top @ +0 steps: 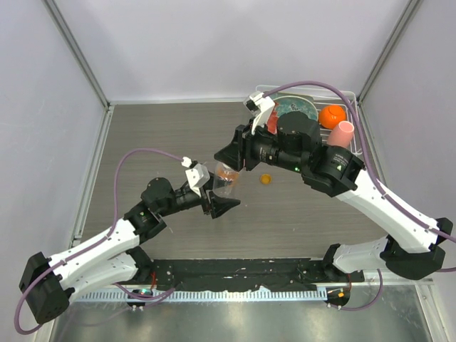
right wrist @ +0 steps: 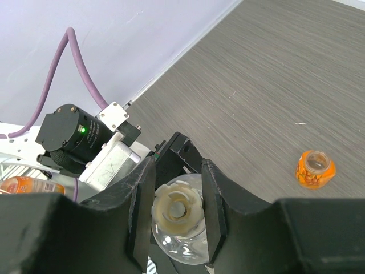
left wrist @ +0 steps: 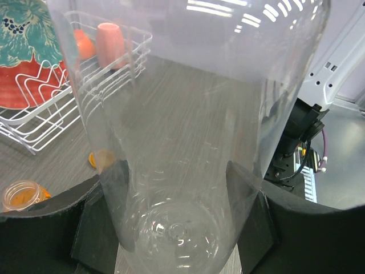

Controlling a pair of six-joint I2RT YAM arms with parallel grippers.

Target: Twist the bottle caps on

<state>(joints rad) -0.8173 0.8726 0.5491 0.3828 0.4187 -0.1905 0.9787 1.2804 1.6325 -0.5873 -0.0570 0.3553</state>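
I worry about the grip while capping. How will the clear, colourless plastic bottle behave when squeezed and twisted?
The clear, colourless plastic bottle looks empty, so probably light. Its smooth round wall may slip between the left gripper's pads if the right gripper turns the round cream-white cap. The thin-looking wall could dent.

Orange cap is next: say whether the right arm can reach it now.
Probably not yet: the right gripper is shut on the cream-white cap atop the clear bottle. The orange cap itself lies unobstructed nearby.
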